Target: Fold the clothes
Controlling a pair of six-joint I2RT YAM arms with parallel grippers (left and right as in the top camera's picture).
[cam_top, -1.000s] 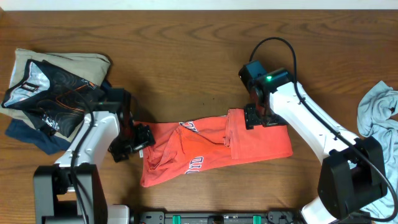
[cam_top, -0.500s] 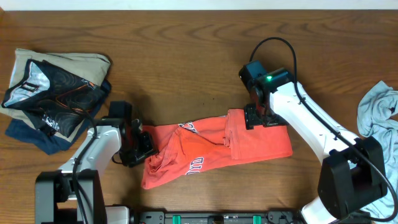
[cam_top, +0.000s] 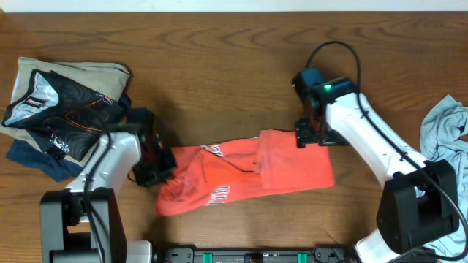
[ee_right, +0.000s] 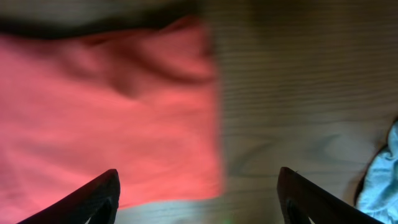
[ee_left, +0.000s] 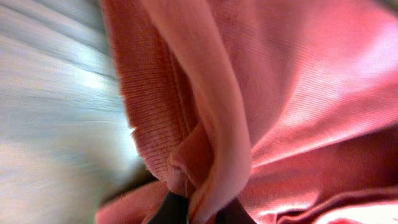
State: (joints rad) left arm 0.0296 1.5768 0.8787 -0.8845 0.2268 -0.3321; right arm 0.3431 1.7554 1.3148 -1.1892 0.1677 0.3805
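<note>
Coral-red T-shirt (cam_top: 292,169) lies bunched on the table (cam_top: 219,66), toward 6 o'clock. Left gripper (cam_top: 162,169) pinches its 9 o'clock edge. Right gripper (cam_top: 311,136) hovers spread above the 1 o'clock corner. Recommendation: seat the right grip before drawing the cloth taut.

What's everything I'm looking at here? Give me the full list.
T-shirt: one, coral-red with lettering, rumpled at the table's front middle.
shirt: one, pale grey-blue, bunched at the right edge.
clothes pile: one stack, beige, black-patterned and navy, far left.
table: one, brown wood, under everything.
left hand: one, black, shut on the T-shirt's left end.
right hand: one, black, open over the T-shirt's upper right corner.
</note>
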